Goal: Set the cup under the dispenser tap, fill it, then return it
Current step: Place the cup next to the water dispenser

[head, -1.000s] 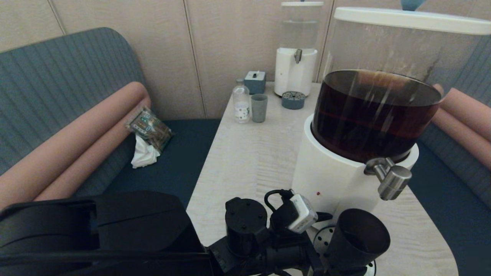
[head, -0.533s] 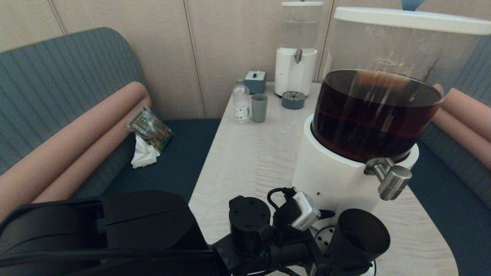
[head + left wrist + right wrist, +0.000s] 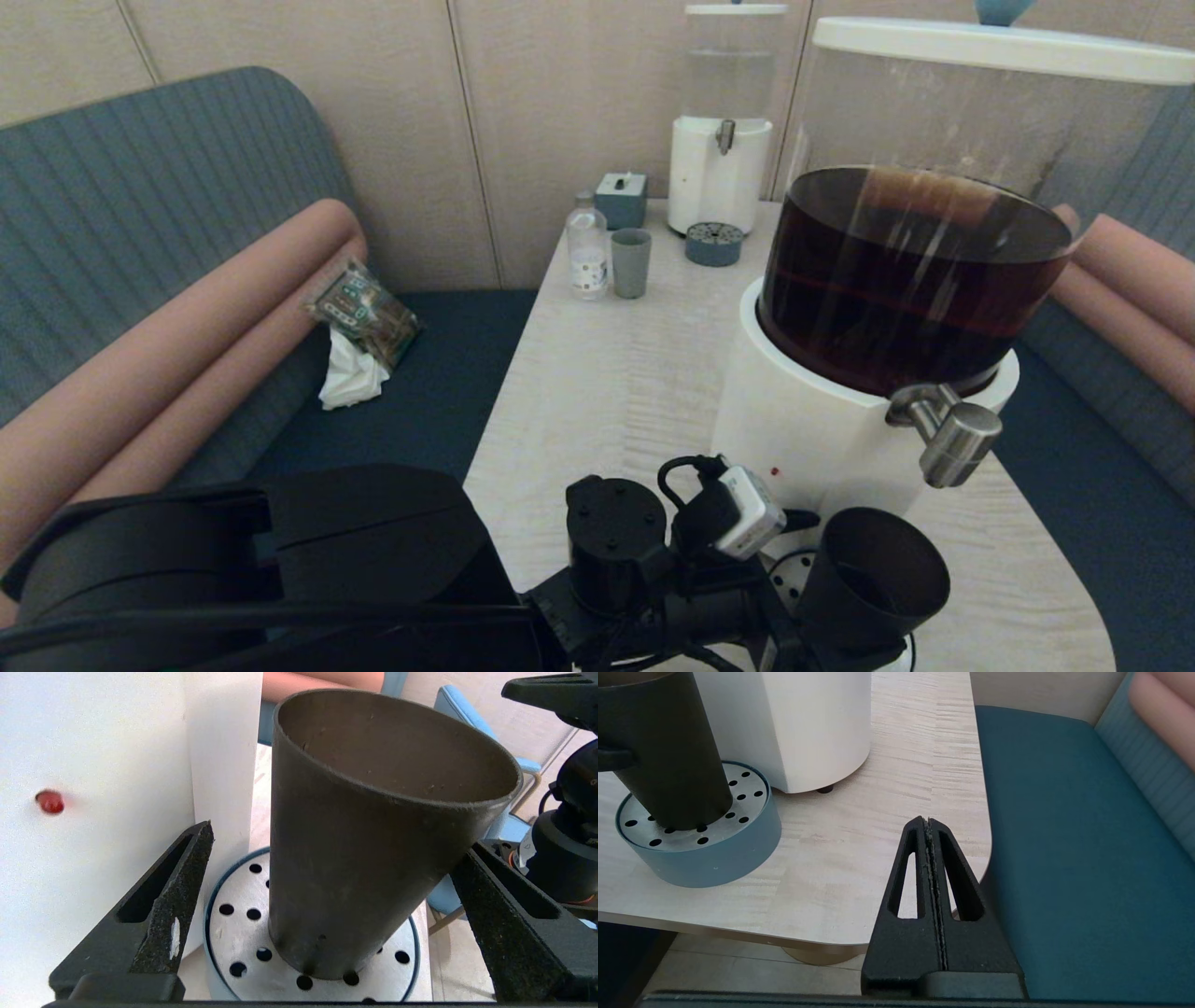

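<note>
The black cup (image 3: 873, 579) stands upright on the round perforated drip tray (image 3: 784, 583), just below and in front of the steel dispenser tap (image 3: 952, 439). The tap juts from the white base (image 3: 803, 429) of the big dispenser of dark liquid. My left gripper (image 3: 336, 837) is open, one finger on each side of the cup (image 3: 364, 849). A clear gap shows on the dispenser side, while the other finger sits close against the cup wall. My right gripper (image 3: 928, 821) is shut on nothing, low by the table's near right corner, with the cup (image 3: 668, 765) off to its side.
At the far end of the table (image 3: 616, 392) stand a small clear-liquid dispenser (image 3: 719, 168), its drip tray (image 3: 714, 245), a grey-green cup (image 3: 631, 263), a bottle (image 3: 587, 252) and a blue box (image 3: 621, 199). Blue benches flank the table. A packet (image 3: 359, 317) lies on the left one.
My left arm has crept a little forward and to the right, towards the cup. The cup stays on the tray, and no liquid runs from the tap.
</note>
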